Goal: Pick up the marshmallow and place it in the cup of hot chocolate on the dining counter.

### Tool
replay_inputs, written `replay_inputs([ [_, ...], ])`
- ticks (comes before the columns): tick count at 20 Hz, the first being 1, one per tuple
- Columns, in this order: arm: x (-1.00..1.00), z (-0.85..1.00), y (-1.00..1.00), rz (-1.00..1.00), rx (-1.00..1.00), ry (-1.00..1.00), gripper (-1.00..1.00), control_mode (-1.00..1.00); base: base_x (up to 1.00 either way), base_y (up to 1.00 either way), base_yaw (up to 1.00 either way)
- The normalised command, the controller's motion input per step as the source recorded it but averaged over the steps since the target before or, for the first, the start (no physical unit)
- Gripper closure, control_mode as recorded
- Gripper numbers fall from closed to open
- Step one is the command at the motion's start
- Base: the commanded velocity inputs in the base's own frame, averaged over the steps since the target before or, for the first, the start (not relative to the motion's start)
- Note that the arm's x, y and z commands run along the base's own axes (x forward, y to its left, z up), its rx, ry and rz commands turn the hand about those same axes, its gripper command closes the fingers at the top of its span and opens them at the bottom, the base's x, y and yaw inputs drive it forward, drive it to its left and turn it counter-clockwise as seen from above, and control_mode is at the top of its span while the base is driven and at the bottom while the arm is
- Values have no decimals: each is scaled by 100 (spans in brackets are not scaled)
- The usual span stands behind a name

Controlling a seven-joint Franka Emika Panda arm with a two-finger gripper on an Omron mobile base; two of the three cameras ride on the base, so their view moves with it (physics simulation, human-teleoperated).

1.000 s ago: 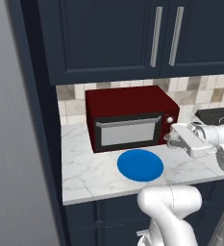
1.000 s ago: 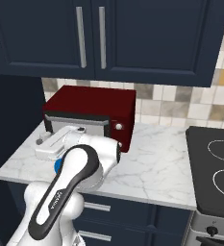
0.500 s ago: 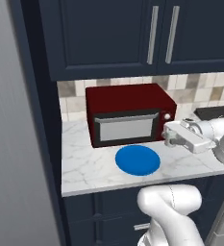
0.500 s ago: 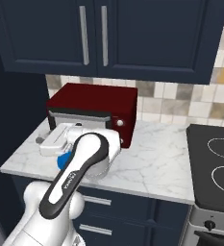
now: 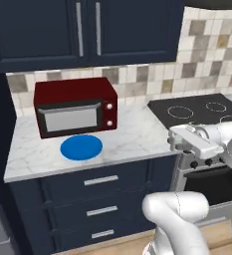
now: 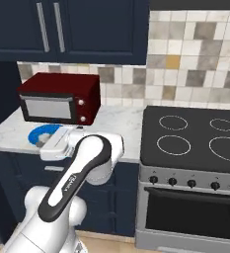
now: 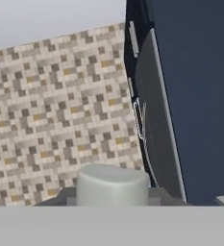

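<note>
A small greyish-white marshmallow [image 7: 112, 183] sits at the bottom of the hand view, pinched between the dark fingertips [image 7: 65, 196] of my gripper [image 7: 112, 196], which is shut on it. In the left base view the gripper [image 5: 173, 142] is held level in front of the worktop's right end, beside the stove, and points left. From the right base view, the gripper [image 6: 46, 149] hangs just before the worktop edge near the blue plate. The cup of hot chocolate and the dining counter are out of view.
A red microwave [image 5: 75, 106] and a blue plate [image 5: 81, 147] stand on the small marble worktop [image 5: 132, 134]. To its right is a black stove [image 6: 195, 143] with an oven below. Navy cabinets hang above. The hand view faces a tiled wall and dark panels.
The whole picture has shifted: the base has moved, the microwave now lies further left and the stove has come into view. The gripper stays shut and the arm keeps its pose.
</note>
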Motion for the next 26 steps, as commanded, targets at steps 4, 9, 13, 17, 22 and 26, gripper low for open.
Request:
replay_inputs([
  [4,0,0,0,0,0,0,100,100,-9,-97,-42],
  [9,0,0,0,0,0,0,100,100,10,-48,-68],
  [13,0,0,0,0,0,0,100,100,18,-46,-71],
  [17,0,0,0,0,0,0,100,100,23,-68,-63],
  [22,0,0,0,0,0,0,100,100,21,-72,-64],
  [26,0,0,0,0,0,0,100,100,17,-63,-69],
])
